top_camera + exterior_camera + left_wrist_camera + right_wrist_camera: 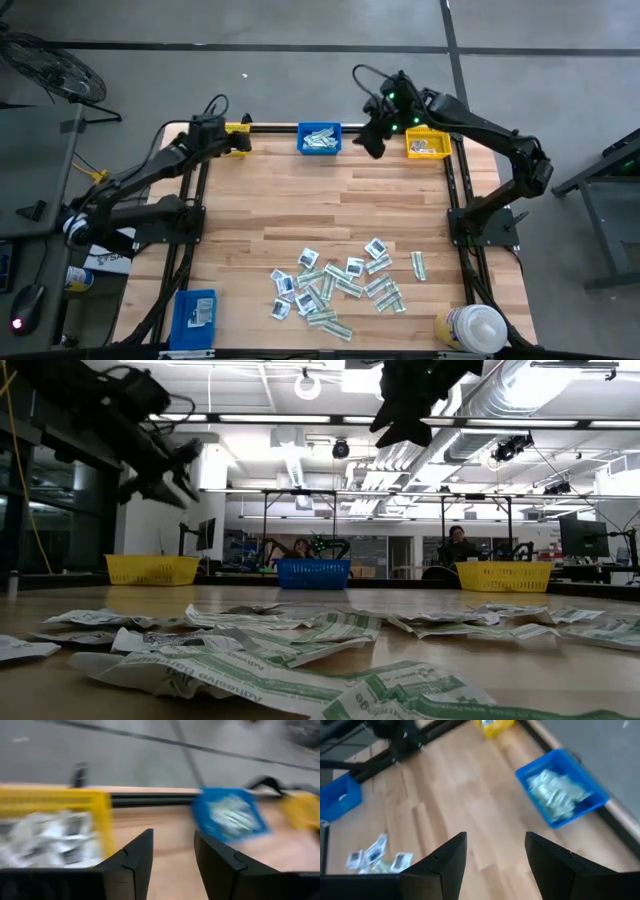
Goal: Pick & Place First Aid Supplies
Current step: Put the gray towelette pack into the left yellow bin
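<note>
The wooden table [300, 210] filled the high view, flanked by the two dark arms. Toward six o'clock on its surface the first aid supplies [340, 285] were spread in a loose heap of flat paper packets, squarish white ones mixed with narrow green-and-white strips, some overlapping. In the low view the same packets [300, 650] lay flat in the foreground.

The white-capped bottle [472, 328] was seen near the five o'clock corner, and a blue bin [196, 313] at the seven o'clock corner, holding a few packets.

Along the twelve o'clock edge three small bins were lined up: a yellow bin [238, 138] toward eleven o'clock, a blue bin at the middle [320, 139] filled with packets, and a yellow bin [427, 144] toward one o'clock with packets inside.

The left gripper [232, 140] was held at the eleven o'clock bin; in its wrist view its fingers [137, 862] were seen parted with nothing between them, beside that bin's packets [45, 837].

The right gripper [372, 140] was raised between the middle blue bin and the one o'clock yellow bin, its fingers [451, 857] partly open and empty above bare wood.
</note>
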